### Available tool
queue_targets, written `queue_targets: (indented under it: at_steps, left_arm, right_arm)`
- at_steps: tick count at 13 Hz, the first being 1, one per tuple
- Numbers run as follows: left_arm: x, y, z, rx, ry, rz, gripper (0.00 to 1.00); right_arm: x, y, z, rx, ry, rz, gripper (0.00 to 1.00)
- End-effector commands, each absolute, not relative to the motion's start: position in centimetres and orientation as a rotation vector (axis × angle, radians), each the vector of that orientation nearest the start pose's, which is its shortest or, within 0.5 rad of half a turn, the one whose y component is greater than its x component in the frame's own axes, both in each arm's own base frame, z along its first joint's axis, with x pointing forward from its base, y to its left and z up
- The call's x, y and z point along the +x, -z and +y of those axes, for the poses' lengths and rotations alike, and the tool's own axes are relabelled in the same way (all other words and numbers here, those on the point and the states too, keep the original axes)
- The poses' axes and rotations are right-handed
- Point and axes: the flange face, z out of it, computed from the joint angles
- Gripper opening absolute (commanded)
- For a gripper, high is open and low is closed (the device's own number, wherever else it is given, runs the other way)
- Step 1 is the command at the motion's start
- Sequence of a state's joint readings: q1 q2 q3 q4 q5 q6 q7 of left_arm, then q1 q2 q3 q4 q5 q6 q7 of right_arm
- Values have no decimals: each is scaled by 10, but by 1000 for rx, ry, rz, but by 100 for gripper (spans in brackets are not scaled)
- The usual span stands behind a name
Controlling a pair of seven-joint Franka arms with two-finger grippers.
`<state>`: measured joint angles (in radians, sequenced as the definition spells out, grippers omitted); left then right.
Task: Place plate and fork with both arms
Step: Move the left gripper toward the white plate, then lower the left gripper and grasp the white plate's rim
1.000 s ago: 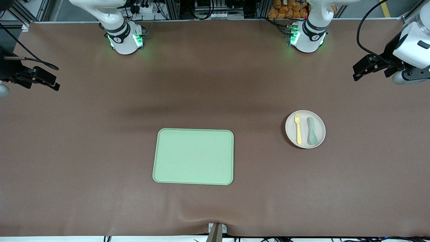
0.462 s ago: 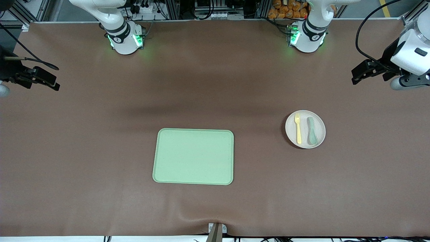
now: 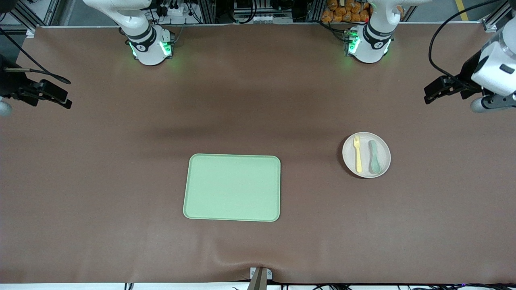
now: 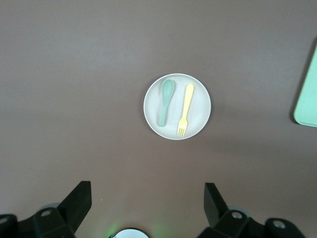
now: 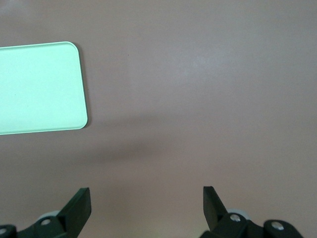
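Observation:
The off-white round plate (image 3: 365, 141) lies on the brown table toward the left arm's end. On it lie the pale-yellow fork (image 3: 357, 154) and a grey-green spoon (image 3: 375, 157), side by side. My left gripper (image 3: 429, 92) hangs open and empty above the table near that end's edge, apart from the plate. Its wrist view shows the plate (image 4: 198, 94), fork (image 4: 185, 109) and spoon (image 4: 166, 101) ahead of the open gripper (image 4: 147, 194). My right gripper (image 3: 64, 100) waits open and empty over the other end of the table, and its wrist view (image 5: 146, 196) shows it over bare table.
A light-green rectangular tray (image 3: 232, 187) lies at the table's middle, nearer the front camera than the plate. Its corner shows in the right wrist view (image 5: 39, 89) and its edge in the left wrist view (image 4: 307, 94). The arm bases stand at the table's back edge.
The left arm's hand has shifted slightly lower in the front view. The right arm, plate, fork, spoon and tray have not moved.

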<state>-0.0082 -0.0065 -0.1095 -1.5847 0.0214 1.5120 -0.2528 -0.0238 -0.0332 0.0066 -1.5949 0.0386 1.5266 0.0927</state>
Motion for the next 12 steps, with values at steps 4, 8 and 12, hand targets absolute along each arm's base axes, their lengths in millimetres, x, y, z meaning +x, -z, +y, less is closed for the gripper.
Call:
queue_targets:
  at_steps: [4, 8, 12]
  left_arm:
    - [551, -481, -30, -3115, -63, -271, 100]
    - [559, -393, -13, -3118, -126, -320, 100]
    - [569, -322, 13, -3163, -254, -472, 100]
  right_arm:
    - [547, -610, 0, -3082, -110, 150, 100]
    - [547, -608, 5, -3084, -120, 136, 100]
    - [548, -611, -3, -3083, -107, 157, 100]
